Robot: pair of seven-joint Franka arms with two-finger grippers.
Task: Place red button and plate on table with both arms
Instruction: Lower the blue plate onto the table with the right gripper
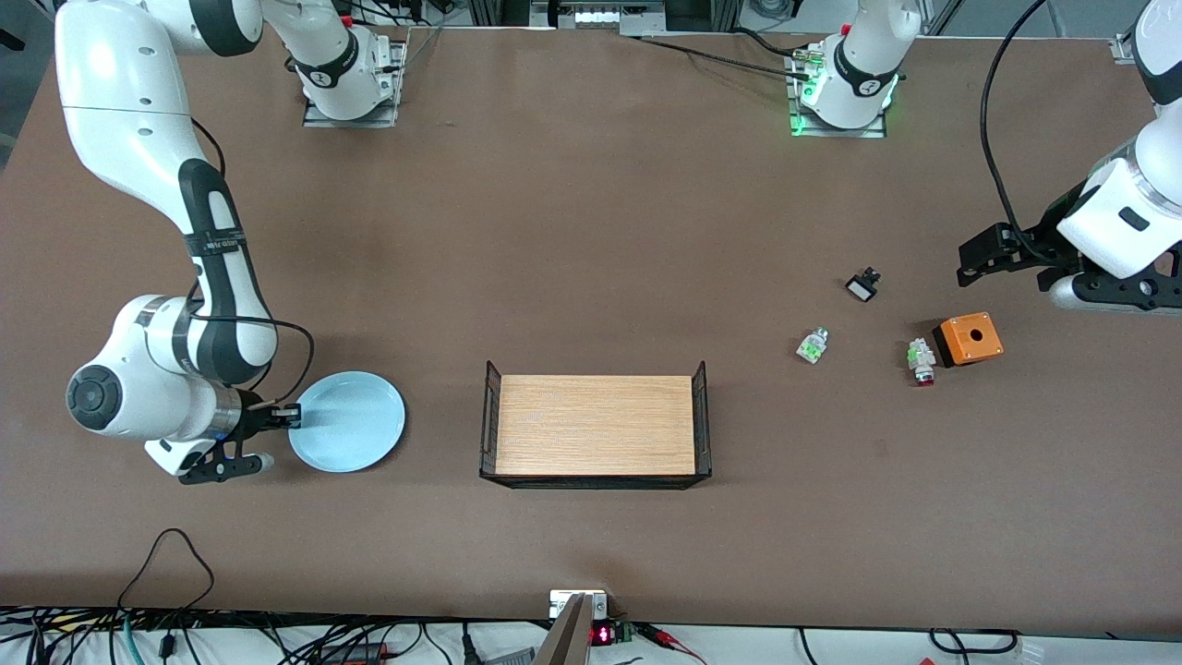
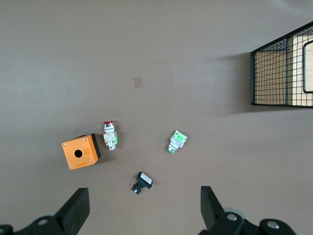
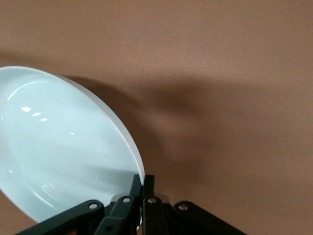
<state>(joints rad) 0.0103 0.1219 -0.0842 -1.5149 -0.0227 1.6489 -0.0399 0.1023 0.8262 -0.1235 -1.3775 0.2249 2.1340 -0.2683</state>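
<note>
The right gripper [image 1: 284,417] was pinched shut on the rim of the plate [image 1: 355,420] at its nine o'clock edge as the front view shows it, low at the right arm's end of the table [image 1: 591,231]; in the right wrist view the fingertips [image 3: 142,188] met across the thin rim, the plate [image 3: 58,156] tilting away from them, its shadow spread wide on the brown top, so whether it was fully down I could not tell.

The left gripper [image 1: 1007,254] hung wide open and empty over the left arm's end; from its wrist camera the red button [image 2: 110,134] lay at about nine o'clock, just beside the orange box [image 2: 80,152]; in the front view the button [image 1: 921,360] sat nearer the camera than the black part [image 1: 862,284], with the white-green piece [image 1: 813,345] toward the rack [image 1: 596,425].

To finish well, as I judged it: lower the plate until its base sat flat, then open slowly and draw back level along nine o'clock, lest the rim catch a finger; the left arm waited.
</note>
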